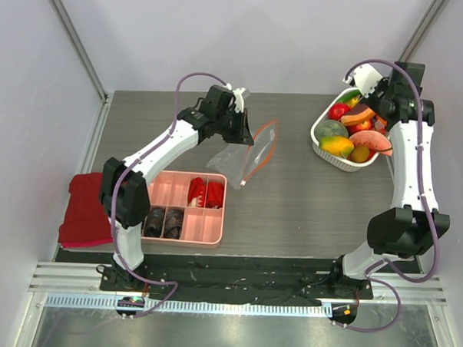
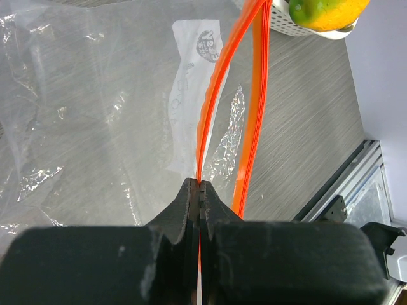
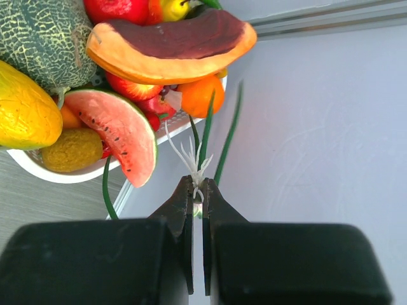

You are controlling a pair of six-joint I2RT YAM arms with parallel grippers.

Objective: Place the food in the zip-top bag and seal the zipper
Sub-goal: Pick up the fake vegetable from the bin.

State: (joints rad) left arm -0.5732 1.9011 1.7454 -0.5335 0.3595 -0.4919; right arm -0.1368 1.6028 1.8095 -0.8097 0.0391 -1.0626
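The clear zip-top bag (image 1: 234,156) hangs lifted above the table, its mouth gaping. My left gripper (image 2: 200,185) is shut on one side of the orange-red zipper (image 2: 216,95), while the other strip (image 2: 253,108) curves free beside it. My right gripper (image 3: 198,184) is shut on the white root end of a toy green onion (image 3: 196,162), whose thin green stems (image 3: 226,136) trail toward the basket. The rest of the food sits in the white basket (image 1: 319,140): a watermelon slice (image 3: 121,133), a netted melon (image 3: 38,38) and a papaya slice (image 3: 172,41).
A pink compartment tray (image 1: 213,233) with dark lumps and red crinkled pieces lies at the front left. A red cloth (image 1: 84,209) lies at the table's left edge. The right arm (image 1: 405,150) stands close to the right wall.
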